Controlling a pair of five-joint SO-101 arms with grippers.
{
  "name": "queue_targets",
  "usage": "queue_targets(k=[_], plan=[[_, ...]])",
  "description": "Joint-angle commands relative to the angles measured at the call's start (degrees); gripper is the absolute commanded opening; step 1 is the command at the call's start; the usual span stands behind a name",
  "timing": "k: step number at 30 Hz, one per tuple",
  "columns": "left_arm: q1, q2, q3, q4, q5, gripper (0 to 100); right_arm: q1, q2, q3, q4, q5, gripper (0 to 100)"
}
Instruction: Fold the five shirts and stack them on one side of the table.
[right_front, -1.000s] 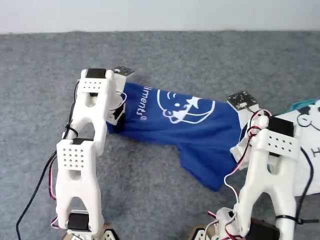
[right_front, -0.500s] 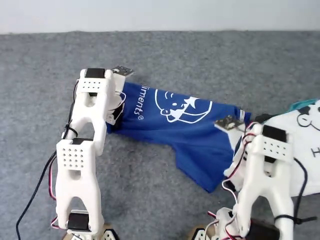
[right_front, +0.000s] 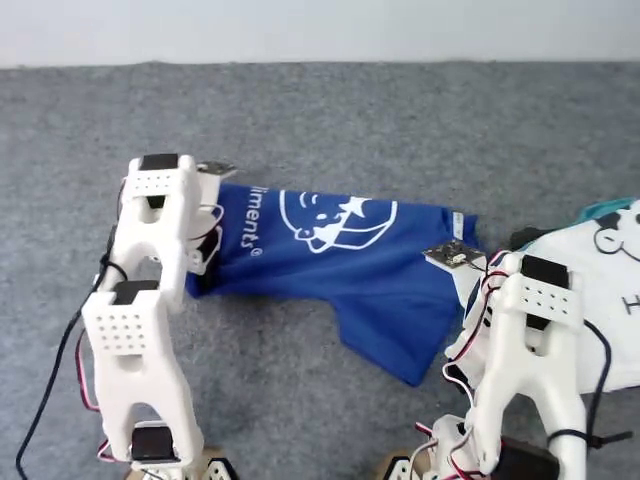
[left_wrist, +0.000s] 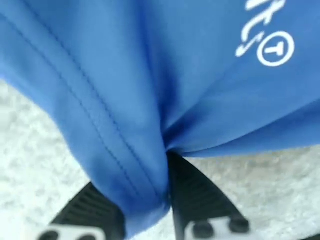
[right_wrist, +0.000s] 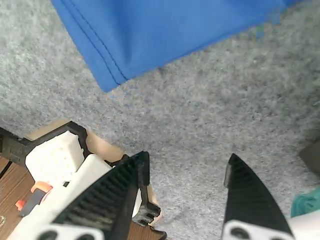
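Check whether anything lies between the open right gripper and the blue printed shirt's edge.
Nothing visible does. In the right wrist view, the right gripper hangs open over bare grey carpet, and the hem of the blue cotton shirt with white print lies just beyond it, with carpet alone between them.

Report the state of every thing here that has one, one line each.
left tool, shut on the blue shirt's edge.
right tool, open above the bare table, holding nothing.
blue shirt, partly folded, doubled over lengthwise on the table, rumpled.
white shirt, lying by the table's edge, fold cannot be told.
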Motion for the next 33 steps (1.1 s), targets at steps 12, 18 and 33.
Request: queue_targets(k=[12, 18, 33], plan=[[-0.9, -4.9, 7.5, 1.8, 0.5, 13, -11.4, -3.1, 0.3, -16.9, -9.9, 23.7], [1.0, -4.6, 5.1, 0.8, 0.1, 21, -21.9, -3.1, 0.3, -23.5, -14.4, 23.7], [-7.6, -4.9, -0.4, 1.3, 0.1, 24, -14.2, -3.1, 15.8, -40.7, -18.7, 23.7]])
